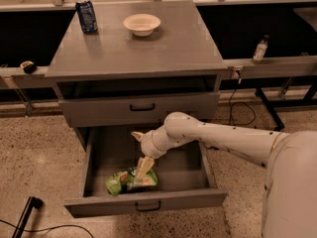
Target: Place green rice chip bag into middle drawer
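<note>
The green rice chip bag (124, 180) lies crumpled on the floor of the open middle drawer (183, 200), close behind its low front panel and left of centre. My gripper (140, 151) hangs over the drawer just above the bag. It is open: one finger (144, 166) points down and reaches the bag's upper right edge, and the other (136, 135) points up and to the left. Nothing is held between them. My white arm comes in from the right over the drawer.
The taller-fronted drawer (141, 108) above is closed. On the cabinet top (138, 53) stand a blue can (86, 15) at the back left and a white bowl (141, 24). A bottle (260, 48) stands on the right ledge. A black cable lies on the floor at lower left.
</note>
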### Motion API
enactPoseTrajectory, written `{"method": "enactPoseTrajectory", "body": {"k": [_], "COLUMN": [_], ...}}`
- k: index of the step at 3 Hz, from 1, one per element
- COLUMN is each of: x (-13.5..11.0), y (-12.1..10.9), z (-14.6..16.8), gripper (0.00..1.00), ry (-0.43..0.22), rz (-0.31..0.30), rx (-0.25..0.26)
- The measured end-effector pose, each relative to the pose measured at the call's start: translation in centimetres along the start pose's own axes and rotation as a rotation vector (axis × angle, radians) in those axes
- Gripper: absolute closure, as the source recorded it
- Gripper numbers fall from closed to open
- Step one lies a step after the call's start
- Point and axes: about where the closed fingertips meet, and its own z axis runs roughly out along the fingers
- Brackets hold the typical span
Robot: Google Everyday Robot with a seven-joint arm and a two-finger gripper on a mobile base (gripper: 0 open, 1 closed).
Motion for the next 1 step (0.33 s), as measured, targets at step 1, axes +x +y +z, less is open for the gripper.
{"method": "enactPoseTrajectory", "body": {"k": [1], "x": [0.83], "y": [0.46], "z": [-2.94], "gripper": [0.00], "ry": [-0.008], "rz": [-0.056], "rx": [0.042]}}
